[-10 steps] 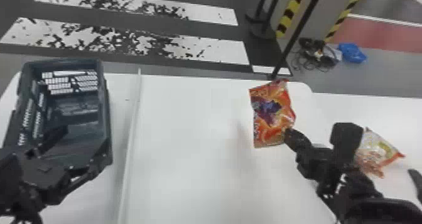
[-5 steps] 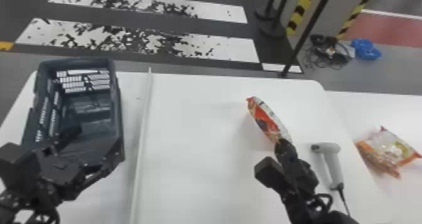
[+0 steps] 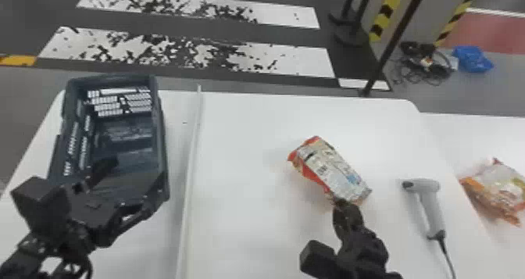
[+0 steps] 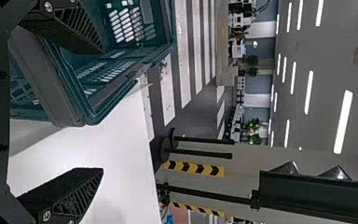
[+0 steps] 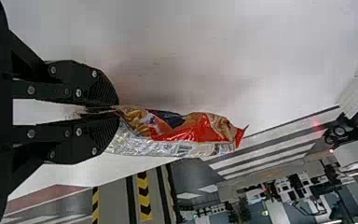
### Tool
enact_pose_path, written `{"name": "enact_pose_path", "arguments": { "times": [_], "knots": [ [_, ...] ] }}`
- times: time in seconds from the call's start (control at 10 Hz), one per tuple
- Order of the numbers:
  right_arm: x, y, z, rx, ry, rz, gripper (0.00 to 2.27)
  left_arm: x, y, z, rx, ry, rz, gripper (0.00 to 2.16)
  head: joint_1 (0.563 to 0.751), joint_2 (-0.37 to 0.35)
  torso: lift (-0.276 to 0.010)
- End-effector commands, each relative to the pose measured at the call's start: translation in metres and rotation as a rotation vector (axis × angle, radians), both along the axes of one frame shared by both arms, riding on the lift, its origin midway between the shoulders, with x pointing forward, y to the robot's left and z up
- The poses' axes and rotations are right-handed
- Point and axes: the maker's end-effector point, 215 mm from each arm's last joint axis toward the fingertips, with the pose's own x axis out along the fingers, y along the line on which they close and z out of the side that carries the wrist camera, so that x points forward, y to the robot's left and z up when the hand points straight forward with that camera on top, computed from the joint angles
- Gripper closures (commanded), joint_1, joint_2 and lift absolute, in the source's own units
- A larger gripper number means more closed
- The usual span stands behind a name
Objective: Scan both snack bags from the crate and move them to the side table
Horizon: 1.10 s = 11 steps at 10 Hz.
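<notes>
In the head view, the right end effector grips one snack bag by an end above the bench, its pale printed back showing, probably turned so the scanner can find a code. The other bag lies on the side bench, likely its finished place. The left end effector sits at the near end of the crate, perhaps simply waiting.

In the left wrist view, that end effector is wide open.

In the right wrist view, the closed fingertips pinch the bag's crimped edge, presumably leaving its faces uncovered; it looks puffy, red-orange on one side, silvery on the other.
</notes>
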Motion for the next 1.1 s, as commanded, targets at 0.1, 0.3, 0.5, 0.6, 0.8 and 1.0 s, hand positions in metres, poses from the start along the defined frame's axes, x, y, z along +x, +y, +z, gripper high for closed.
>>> {"name": "enact_pose_path", "arguments": {
  "times": [0.1,0.3,0.5,0.6,0.8,1.0],
  "knots": [
    [-0.006,0.018,0.004,0.121,0.031,-0.005,0.02,-0.002,0.000,-0.002,0.000,0.005,0.000,0.10,0.695,-0.066,-0.075],
    [-0.008,0.020,0.009,0.224,0.070,-0.035,0.04,-0.003,0.001,-0.001,0.001,0.004,0.001,0.10,0.695,-0.050,-0.075],
    [-0.012,0.029,0.015,0.418,0.148,-0.068,0.06,-0.003,0.000,0.000,0.000,0.001,0.000,0.10,0.695,-0.044,-0.075],
    [-0.011,0.028,0.018,0.494,0.176,-0.089,0.09,-0.004,0.000,-0.001,0.000,0.003,-0.001,0.10,0.695,-0.037,-0.075],
    [0.000,0.035,0.029,0.659,0.216,-0.099,0.42,-0.005,0.000,-0.002,0.000,0.006,0.000,0.10,0.695,-0.032,-0.075],
    [0.016,0.042,0.037,0.764,0.253,-0.101,1.51,-0.005,0.000,-0.003,-0.001,0.007,0.001,0.10,0.695,-0.016,-0.075]
  ]
}}
